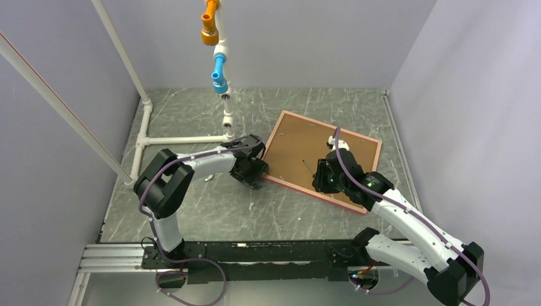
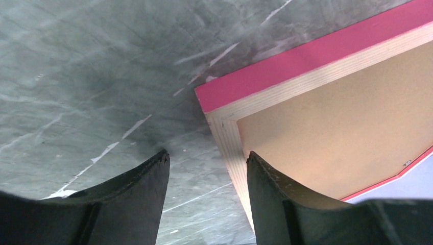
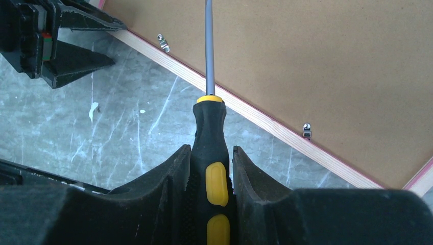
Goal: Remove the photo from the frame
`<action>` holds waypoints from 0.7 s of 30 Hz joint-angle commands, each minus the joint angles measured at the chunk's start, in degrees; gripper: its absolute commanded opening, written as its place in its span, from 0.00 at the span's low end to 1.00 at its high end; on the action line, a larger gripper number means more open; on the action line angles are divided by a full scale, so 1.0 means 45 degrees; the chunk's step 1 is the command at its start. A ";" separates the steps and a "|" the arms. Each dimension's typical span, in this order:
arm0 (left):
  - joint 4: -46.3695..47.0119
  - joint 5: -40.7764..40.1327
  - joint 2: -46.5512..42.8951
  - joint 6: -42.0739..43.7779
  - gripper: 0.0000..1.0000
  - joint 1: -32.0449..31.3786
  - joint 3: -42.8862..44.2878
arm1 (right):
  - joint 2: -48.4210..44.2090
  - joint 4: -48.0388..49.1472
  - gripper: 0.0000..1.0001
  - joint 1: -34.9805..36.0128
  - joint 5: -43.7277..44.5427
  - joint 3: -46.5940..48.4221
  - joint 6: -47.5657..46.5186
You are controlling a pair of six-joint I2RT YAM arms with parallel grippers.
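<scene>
- Clamped between the jaws of the right gripper (image 3: 210,153) is a black-and-yellow-handled screwdriver (image 3: 209,122). Its grey shaft runs out over the brown fibreboard backing (image 3: 316,56), and the tip is cut off at the top of the wrist view.
- Set apart are the jaws of the left gripper (image 2: 207,155), with nothing held. One jaw is seen over the grey marbled table (image 2: 76,76), the other over the pale wooden edge at a corner of the thin pink-red rectangular frame (image 2: 306,56). Contact cannot be confirmed.
- The frame is laid face down on the table with the backing uppermost, so the photo is hidden and is judged to lie beneath the board.
- Two small metal retaining tabs (image 3: 163,43) are seen along the near rail, and the board is judged not yet freed.
- Since the frame is not gripped, it could be pushed across the table when a tab is levered.
- The blade could skid off so small a tab and the board be gouged, or the handle could be twisted within the grip under side load.
</scene>
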 commanded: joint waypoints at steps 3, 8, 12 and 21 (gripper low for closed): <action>-0.0044 -0.0582 0.0922 -0.1828 0.63 -0.0250 -0.0026 | -0.0115 0.0697 0.00 -0.0013 -0.0169 -0.0004 -0.0112; -0.0531 -0.0596 0.1519 -0.1779 0.58 -0.0279 0.0473 | -0.0086 0.0731 0.00 -0.0013 -0.0178 -0.0013 -0.0125; -0.1654 -0.1157 0.1979 -0.1382 0.32 -0.0328 0.1196 | -0.0141 0.0686 0.00 -0.0013 -0.0148 -0.0004 -0.0117; -0.2346 -0.2529 0.2867 0.0821 0.31 -0.0382 0.2098 | 0.0132 0.0834 0.00 -0.0006 -0.0355 -0.0057 -0.0266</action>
